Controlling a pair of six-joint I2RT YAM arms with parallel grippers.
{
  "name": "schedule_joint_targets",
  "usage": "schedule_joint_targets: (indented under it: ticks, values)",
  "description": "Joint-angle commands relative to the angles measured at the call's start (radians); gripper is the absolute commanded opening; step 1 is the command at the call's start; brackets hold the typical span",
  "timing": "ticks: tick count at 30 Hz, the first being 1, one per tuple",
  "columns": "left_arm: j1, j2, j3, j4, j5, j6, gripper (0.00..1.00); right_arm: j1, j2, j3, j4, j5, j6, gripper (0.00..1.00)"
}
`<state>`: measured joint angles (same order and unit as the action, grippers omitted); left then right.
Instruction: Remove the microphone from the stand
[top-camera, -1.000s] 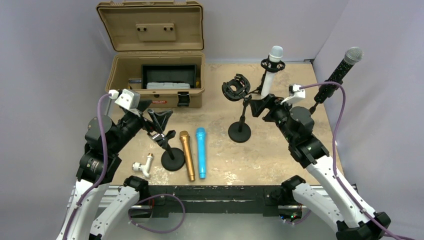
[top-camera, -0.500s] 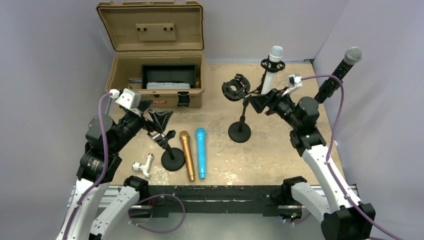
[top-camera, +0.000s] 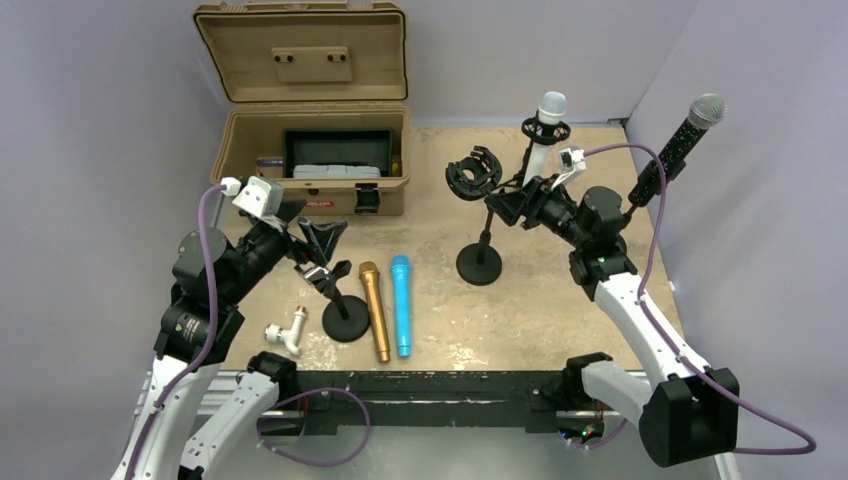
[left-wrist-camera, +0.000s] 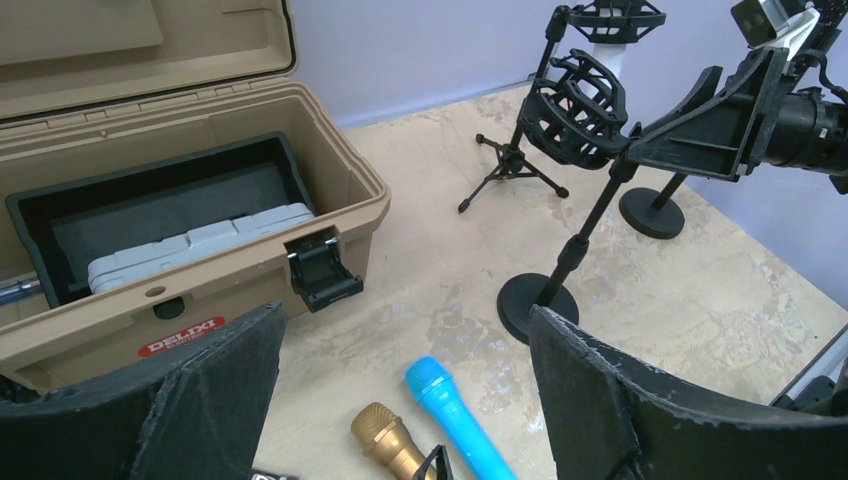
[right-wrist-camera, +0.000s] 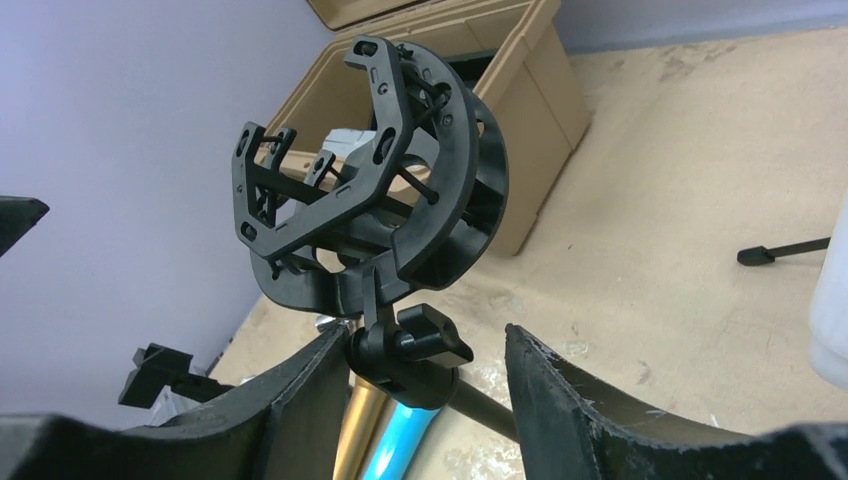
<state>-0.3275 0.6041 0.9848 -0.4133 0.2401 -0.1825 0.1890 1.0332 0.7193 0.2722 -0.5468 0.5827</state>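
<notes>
A white microphone (top-camera: 547, 128) stands in a shock mount on a tripod stand at the back; its body shows at the right edge of the right wrist view (right-wrist-camera: 832, 300). A black microphone with a silver head (top-camera: 684, 135) sits in a stand at the far right. My right gripper (top-camera: 503, 208) is open, its fingers either side of the swivel joint (right-wrist-camera: 415, 350) under an empty black shock mount (right-wrist-camera: 370, 180); the left finger touches the joint, the right one stands apart. My left gripper (top-camera: 318, 238) is open and empty above a short clip stand (top-camera: 345, 315).
A gold microphone (top-camera: 375, 310) and a blue microphone (top-camera: 402, 303) lie side by side at the front. The empty mount's round base (top-camera: 479, 264) stands mid-table. An open tan case (top-camera: 310, 150) is at the back left. A white pipe fitting (top-camera: 285, 330) lies front left.
My right arm has swung towards the back and left, bringing its open gripper up around the joint of the empty shock mount stand. The left arm has not moved.
</notes>
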Motion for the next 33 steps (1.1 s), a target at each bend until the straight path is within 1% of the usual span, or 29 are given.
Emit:
schedule_joint_targets:
  ticks: [1, 7, 11, 14, 16, 24, 33]
  values:
    - [0.006, 0.002, 0.015, 0.024, 0.012, -0.005, 0.89, -0.003, -0.02, -0.022, 0.045, -0.001, 0.001, 0.54]
    - [0.005, 0.005, 0.015, 0.024, 0.019, -0.007, 0.89, -0.003, -0.011, -0.021, 0.062, -0.015, 0.009, 0.54]
    - [0.006, 0.005, 0.016, 0.024, 0.018, -0.006, 0.89, -0.004, -0.015, 0.005, 0.066, -0.037, 0.018, 0.63]
    - [0.007, 0.004, 0.015, 0.024, 0.018, -0.006, 0.89, -0.004, -0.015, 0.035, 0.055, -0.039, 0.015, 0.65]
    - [0.006, 0.005, 0.017, 0.024, 0.017, -0.006, 0.89, -0.004, -0.013, 0.047, 0.051, -0.029, 0.011, 0.65]
    - [0.005, 0.007, 0.015, 0.024, 0.015, -0.006, 0.89, -0.004, 0.015, 0.041, 0.062, -0.026, 0.01, 0.6]
    - [0.006, 0.006, 0.015, 0.024, 0.014, -0.008, 0.89, -0.003, 0.019, -0.051, 0.045, 0.041, -0.032, 0.56]
